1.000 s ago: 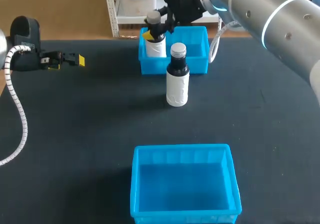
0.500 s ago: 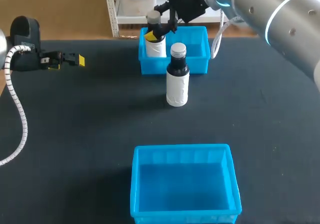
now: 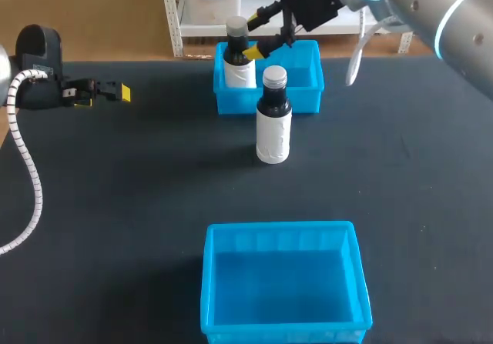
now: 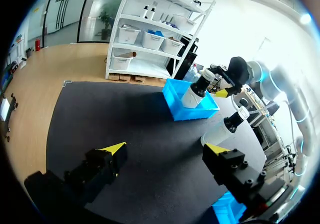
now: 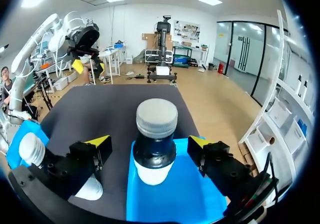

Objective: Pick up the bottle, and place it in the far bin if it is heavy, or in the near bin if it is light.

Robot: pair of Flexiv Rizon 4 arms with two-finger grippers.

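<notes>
Seen from above, the far bin (image 3: 304, 101) hides the lower body of the bottle (image 3: 238, 68) behind its front wall. The second bottle (image 3: 273, 121), standing on the desk (image 3: 115, 205), covers part of that same wall. The near bin (image 3: 281, 228) has its front wall running off the lower edge, and my right arm (image 3: 431, 5) leaves at the corner. From my right wrist, one finger of my right claw (image 5: 149, 143) covers the second bottle's middle. From my left wrist, only a corner of the near bin shows behind my left claw (image 4: 165, 148).
</notes>
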